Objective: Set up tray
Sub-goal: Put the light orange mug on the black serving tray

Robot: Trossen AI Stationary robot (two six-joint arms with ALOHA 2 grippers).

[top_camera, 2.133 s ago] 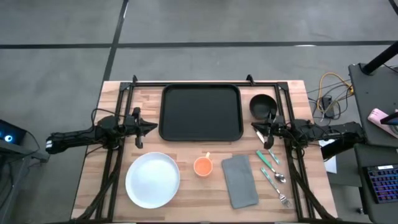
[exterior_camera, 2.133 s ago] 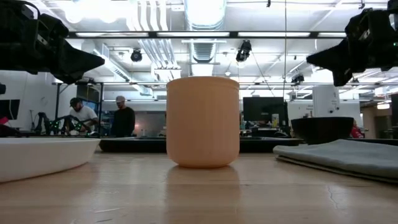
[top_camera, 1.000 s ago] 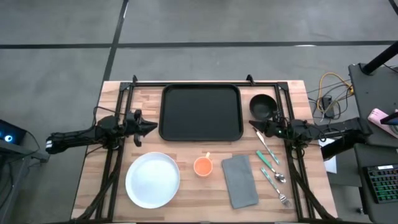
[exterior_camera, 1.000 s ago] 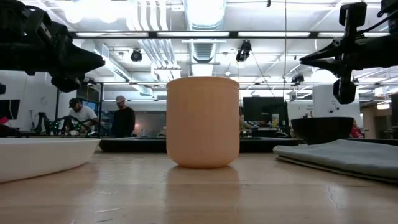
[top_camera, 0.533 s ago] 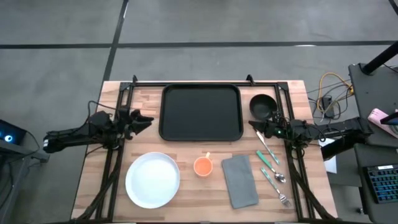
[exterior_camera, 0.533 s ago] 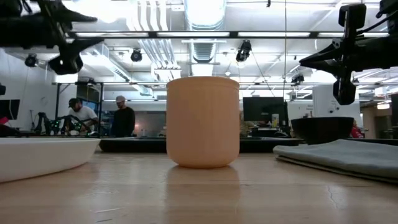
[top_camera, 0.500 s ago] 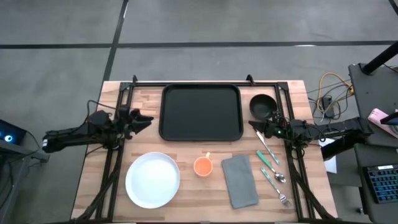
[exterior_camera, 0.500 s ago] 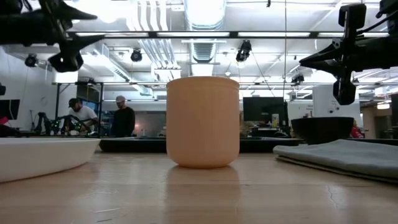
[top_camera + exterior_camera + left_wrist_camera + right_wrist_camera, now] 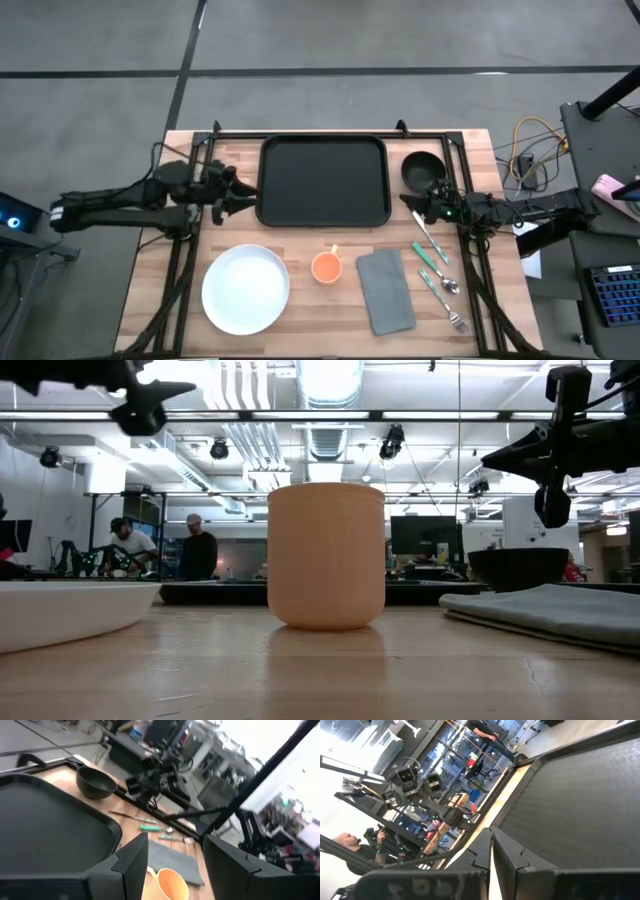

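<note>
The tray (image 9: 323, 181) lies flat on the far middle of the table (image 9: 300, 320), its long axis running side to side between the two arms. The left end effector (image 9: 242, 196) hangs just beside the tray's left rim, with the tray directly ahead of its fingertips; its fingers stand well apart and hold nothing. The right end effector (image 9: 408, 201) sits just off the tray's right front corner, fingers closed together on nothing, with the tray ahead of it too. Both are close, the left a shade nearer the rim. Against half a second ago, the left arm has swung in toward the tray and risen, while the right arm has not moved.
</note>
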